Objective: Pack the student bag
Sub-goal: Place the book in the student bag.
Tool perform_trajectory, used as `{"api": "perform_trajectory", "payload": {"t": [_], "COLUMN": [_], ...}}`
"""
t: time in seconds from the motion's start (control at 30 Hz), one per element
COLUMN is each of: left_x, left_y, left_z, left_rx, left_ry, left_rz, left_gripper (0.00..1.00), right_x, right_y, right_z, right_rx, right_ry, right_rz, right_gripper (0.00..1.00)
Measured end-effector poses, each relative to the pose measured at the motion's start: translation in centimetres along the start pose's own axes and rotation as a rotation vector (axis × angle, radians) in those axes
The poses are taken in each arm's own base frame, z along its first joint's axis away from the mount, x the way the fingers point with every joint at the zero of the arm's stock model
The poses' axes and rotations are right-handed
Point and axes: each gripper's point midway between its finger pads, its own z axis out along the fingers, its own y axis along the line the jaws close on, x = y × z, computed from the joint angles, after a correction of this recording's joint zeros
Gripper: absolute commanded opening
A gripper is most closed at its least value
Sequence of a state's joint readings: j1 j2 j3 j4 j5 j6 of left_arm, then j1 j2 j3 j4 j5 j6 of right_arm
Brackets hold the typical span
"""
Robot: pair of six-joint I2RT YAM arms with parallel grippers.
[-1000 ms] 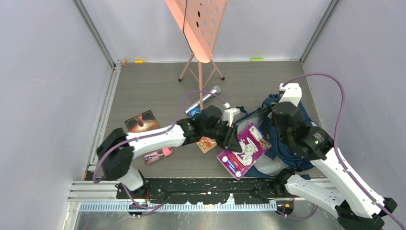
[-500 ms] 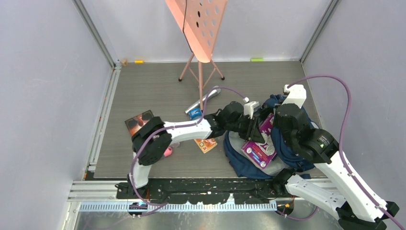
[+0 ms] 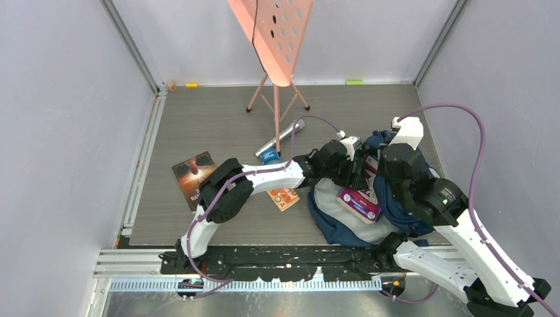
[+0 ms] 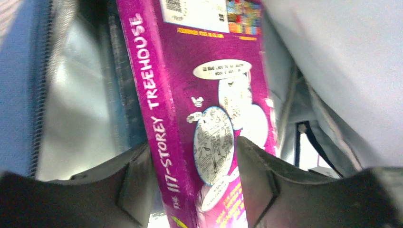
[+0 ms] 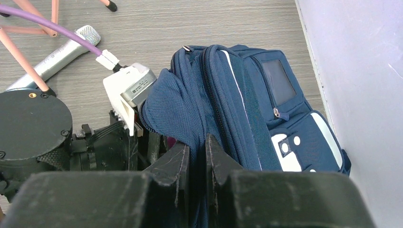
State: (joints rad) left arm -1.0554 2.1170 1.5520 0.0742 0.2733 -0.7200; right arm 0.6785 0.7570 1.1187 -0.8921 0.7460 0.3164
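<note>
The student bag (image 3: 333,231) lies at the right of the table (image 3: 218,119), close to the side wall and under the right arm, with its mouth turned toward the left arm. It is judged to be soft and floppy, light for its bulk, so its opening will sag shut unless it is held up. It is best taken by a seamed rim or the zip edge, where the cloth is doubled and less likely to slip. That is where it is held: the right gripper (image 5: 197,140) is clenched on a fold of navy cloth at the mouth, lifting it. The left gripper (image 4: 190,147) is reached into the opening with a purple book (image 4: 199,95) between its fingers. Whether the book is gripped or being let go cannot be told from the wrist view. Compared with a second ago, the book, then spread face-up across the front of the bag, is now mostly inside, with only one end shown from above. The left arm has been stretched further right, and the grey lining is more exposed.
</note>
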Motion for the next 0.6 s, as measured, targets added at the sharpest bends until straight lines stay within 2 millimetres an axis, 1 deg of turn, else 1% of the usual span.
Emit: {"api": "perform_trajectory", "payload": {"t": [0.13, 0.2, 0.3, 0.47, 0.53, 0.6], "left_x": [0.4, 0.8, 1.7, 2.9, 3.7, 4.8], "left_y": [2.4, 3.2, 3.6, 2.0, 1.1, 0.1], "left_z": [-0.2, -0.9, -2.5, -5.2, -5.8, -5.8], "left_rx": [-0.108, -0.143, -0.167, -0.144, -0.125, -0.103], "left_ry": [0.004, 0.018, 0.040, 0.053, 0.065, 0.084], "left_rz": [0.053, 0.075, 0.089, 0.102, 0.112, 0.125], "left_gripper": [0.85, 0.89, 0.91, 0.93, 0.95, 0.97], "right_x": [0.0, 0.1, 0.1, 0.1, 0.1, 0.1], "right_y": [0.0, 0.0, 0.0, 0.0, 0.0, 0.1], "right_z": [0.0, 0.0, 0.0, 0.0, 0.1, 0.2], "right_rx": [0.000, 0.000, 0.001, 0.001, 0.002, 0.003], "right_ry": [0.001, 0.003, 0.004, 0.004, 0.004, 0.008], "right_rz": [-0.001, -0.002, -0.004, -0.004, -0.005, -0.008], "right_gripper": [0.00, 0.01, 0.01, 0.00, 0.01, 0.00]}}
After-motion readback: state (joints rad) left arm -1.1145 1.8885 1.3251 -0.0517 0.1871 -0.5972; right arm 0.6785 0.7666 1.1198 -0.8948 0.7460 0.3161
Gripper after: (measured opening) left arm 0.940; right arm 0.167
